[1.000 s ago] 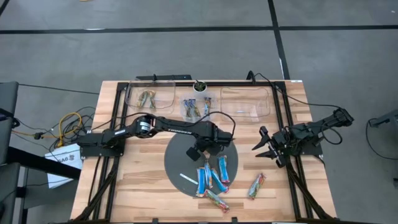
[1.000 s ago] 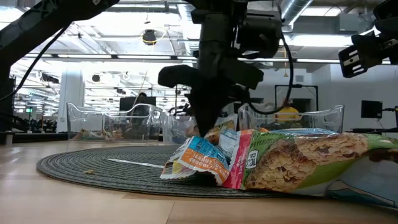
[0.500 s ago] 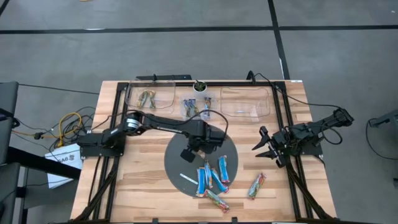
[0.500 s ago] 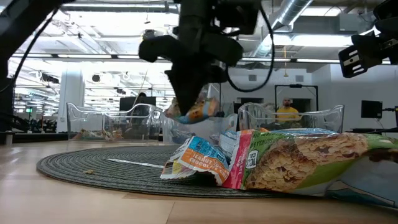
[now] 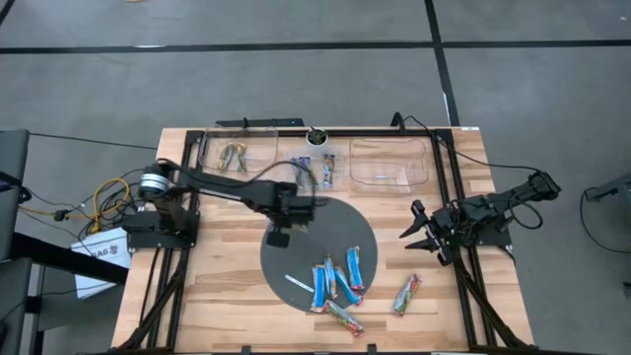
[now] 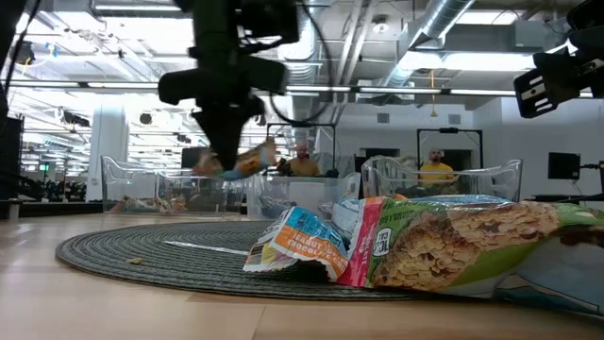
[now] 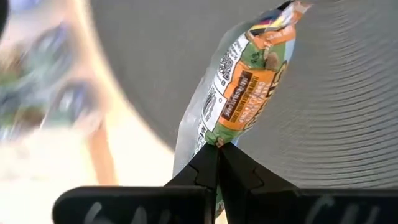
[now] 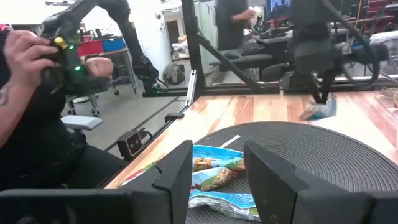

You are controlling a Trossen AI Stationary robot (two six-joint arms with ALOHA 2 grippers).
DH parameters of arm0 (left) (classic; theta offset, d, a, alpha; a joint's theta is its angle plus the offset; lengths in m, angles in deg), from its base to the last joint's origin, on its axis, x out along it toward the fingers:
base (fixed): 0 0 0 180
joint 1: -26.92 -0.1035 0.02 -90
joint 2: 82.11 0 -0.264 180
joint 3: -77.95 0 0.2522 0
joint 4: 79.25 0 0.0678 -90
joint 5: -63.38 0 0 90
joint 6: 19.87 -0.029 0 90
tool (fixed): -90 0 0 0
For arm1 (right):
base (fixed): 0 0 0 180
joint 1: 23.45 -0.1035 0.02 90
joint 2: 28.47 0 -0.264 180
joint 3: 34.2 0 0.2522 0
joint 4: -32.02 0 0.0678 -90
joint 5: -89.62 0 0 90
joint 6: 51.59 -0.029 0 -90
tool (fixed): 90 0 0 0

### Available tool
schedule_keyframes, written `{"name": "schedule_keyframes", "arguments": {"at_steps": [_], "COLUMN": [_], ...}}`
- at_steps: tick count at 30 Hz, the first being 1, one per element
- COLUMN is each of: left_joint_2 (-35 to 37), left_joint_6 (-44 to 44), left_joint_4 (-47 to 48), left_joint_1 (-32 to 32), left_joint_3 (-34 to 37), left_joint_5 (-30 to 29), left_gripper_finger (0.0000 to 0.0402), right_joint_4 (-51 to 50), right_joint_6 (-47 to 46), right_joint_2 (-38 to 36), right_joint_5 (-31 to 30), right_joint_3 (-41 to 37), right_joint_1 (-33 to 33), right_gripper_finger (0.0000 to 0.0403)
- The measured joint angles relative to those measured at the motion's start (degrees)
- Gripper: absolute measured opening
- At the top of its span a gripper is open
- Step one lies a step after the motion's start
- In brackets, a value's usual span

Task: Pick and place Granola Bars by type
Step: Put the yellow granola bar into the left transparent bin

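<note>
One green-tan-orange granola bar point(image 7: 249, 87) is hanging off the mat, pinched near its middle by the left gripper point(image 7: 217, 163) over the round dark mat's point(image 5: 345, 222) back-left edge. Several bright blue bars point(image 5: 335, 281) are lying bunched on the mat's front edge, with a green-tan one point(image 5: 405, 294) sitting apart on the bench point(image 5: 227, 296) to their right. More bars are resting in the clear bins: green-tan ones point(image 5: 233, 155) far left, dark blue ones point(image 5: 317, 170) in the middle.

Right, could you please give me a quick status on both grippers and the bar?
Left gripper shut on green-tan-orange wrapped granola bar, lifted over round dark woven mat. Right gripper open, parked at table's right side. Nothing blocking.
</note>
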Motion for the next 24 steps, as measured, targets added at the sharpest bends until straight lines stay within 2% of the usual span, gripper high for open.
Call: {"name": "schedule_keyframes", "arguments": {"at_steps": [4,9,24], "left_joint_2": [6.89,15.1,34.5], "left_joint_6": [6.17,13.49,33.61], "left_joint_4": [-2.45,-3.44,-5.16], "left_joint_1": [-1.43,-3.7,-12.11], "left_joint_3": [7.02,12.61,21.44], "left_joint_5": [-4.03,-9.8,-26.71], "left_gripper_finger": [0.0,0.0,0.0], "right_joint_4": [0.0,0.0,0.0], "right_joint_6": [0.0,0.0,0.0], "right_joint_2": [0.0,-0.01,0.0], "right_joint_5": [0.0,-0.01,-0.01], "right_joint_3": [0.0,0.0,0.0], "right_joint_1": [0.0,0.01,0.0], "right_gripper_finger": [0.0139,0.0137,0.0138]}}
